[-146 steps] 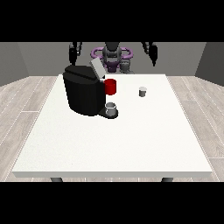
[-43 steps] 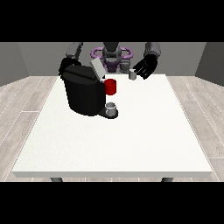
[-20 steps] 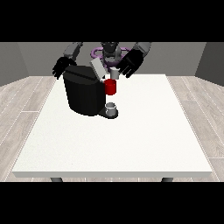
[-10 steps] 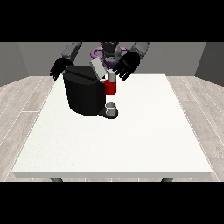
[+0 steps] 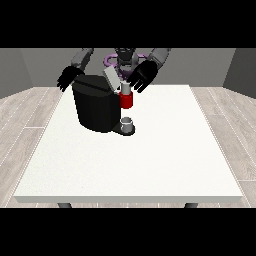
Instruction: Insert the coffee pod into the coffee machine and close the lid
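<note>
Front view: pod held above the coffee machine's red holder

Front view across a large white table (image 5: 150, 165), with the humanoid robot (image 5: 125, 56) small at the far edge and both arms reaching over the tabletop. A black coffee machine (image 5: 96, 104) stands near the table's far left corner. Its grey lid (image 5: 111, 77) is raised and tilted, open. A red pod holder (image 5: 126, 100) sticks out from the machine's front, on the side toward the table's middle. Below the holder, a small grey cup (image 5: 128, 123) sits on the machine's base.

The hand at the view's right (image 5: 142, 76) hangs just above and beside the red holder, close to the open lid. Its fingers point downward and are extended beside a small grey coffee pod (image 5: 125, 88), which sits directly over the red holder; whether the pod already touches the holder cannot be told.

The hand at the view's left (image 5: 68, 78) hovers at the machine's far left upper corner, near the table's far edge. Its fingers are spread apart and hold nothing; whether it touches the machine cannot be told.
</note>
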You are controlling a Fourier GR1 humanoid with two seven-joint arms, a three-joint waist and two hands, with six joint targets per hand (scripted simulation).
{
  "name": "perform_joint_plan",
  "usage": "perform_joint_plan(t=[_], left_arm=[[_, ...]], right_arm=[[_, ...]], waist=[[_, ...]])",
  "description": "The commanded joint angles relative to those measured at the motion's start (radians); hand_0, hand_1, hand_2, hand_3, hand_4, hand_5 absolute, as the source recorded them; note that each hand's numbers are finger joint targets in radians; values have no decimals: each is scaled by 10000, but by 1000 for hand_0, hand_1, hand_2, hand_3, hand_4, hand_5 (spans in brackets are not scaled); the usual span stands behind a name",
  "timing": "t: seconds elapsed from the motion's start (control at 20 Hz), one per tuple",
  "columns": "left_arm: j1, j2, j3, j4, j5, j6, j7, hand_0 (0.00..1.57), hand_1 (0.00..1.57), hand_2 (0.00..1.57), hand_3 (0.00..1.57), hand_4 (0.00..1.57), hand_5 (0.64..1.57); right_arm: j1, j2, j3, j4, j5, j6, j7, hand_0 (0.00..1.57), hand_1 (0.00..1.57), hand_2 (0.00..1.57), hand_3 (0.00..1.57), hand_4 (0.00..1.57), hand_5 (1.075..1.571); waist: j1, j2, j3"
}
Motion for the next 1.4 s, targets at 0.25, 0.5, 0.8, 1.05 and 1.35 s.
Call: perform_joint_plan(t=[0.25,0.5,0.8,1.05,1.35], left_arm=[[-188,-391,-189,-13,-269,169,369,1164,1164,1239,1182,492,1571],[80,124,173,459,-141,205,-223,1236,1236,1279,1197,487,1571],[446,-281,39,524,-230,324,-243,1196,1196,1240,1142,466,1571],[-8,-218,-99,318,-279,-239,-90,1152,1152,1178,1020,450,1571],[-88,70,-150,286,-491,-159,-338,1066,1066,1116,945,380,1571]], right_arm=[[205,243,3,366,154,-252,-628,0,0,0,0,448,1571],[270,129,92,-458,-47,-84,14,0,0,0,0,445,1571],[383,11,207,-520,144,-119,282,0,0,0,0,364,1571],[37,-322,-373,-5,-232,119,-1,0,0,0,0,401,1571],[94,209,-155,123,-40,-295,-554,0,0,0,0,477,1571]], waist=[[202,11,4],[-228,313,-2],[-108,64,-3],[130,43,1],[329,365,2]])
